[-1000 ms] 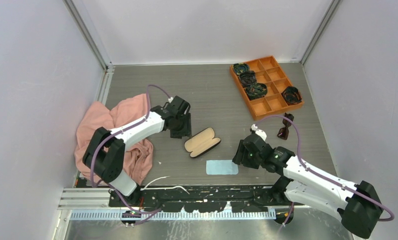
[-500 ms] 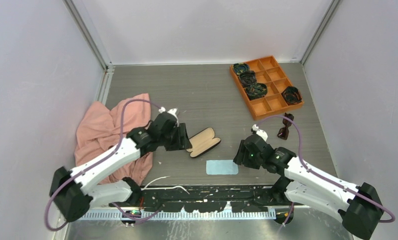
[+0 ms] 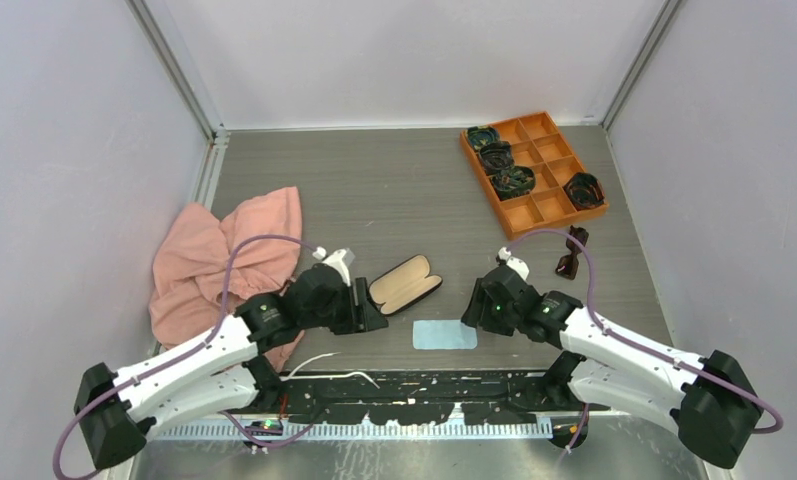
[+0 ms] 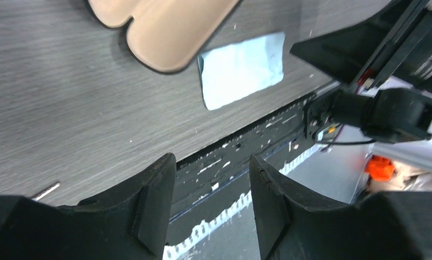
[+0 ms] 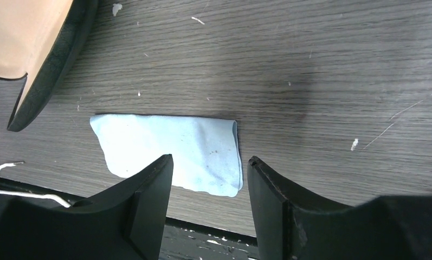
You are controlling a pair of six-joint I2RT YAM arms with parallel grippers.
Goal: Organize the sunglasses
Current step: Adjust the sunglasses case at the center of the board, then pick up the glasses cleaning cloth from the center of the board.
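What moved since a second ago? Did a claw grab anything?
The left claw swung back toward the near edge, beside the case. The right claw edged slightly left. Both are open, nothing grabbed. The sunglasses, case and blue cloth stayed put.

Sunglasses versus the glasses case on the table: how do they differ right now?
Size: the sunglasses are much smaller than the case. Colour: the sunglasses are dark with reddish-brown lenses; the case shows a tan lining inside a black shell. Place: the sunglasses lie at the right, just in front of the orange tray; the case lies open near the middle. Both rest on the table, and nothing holds either.
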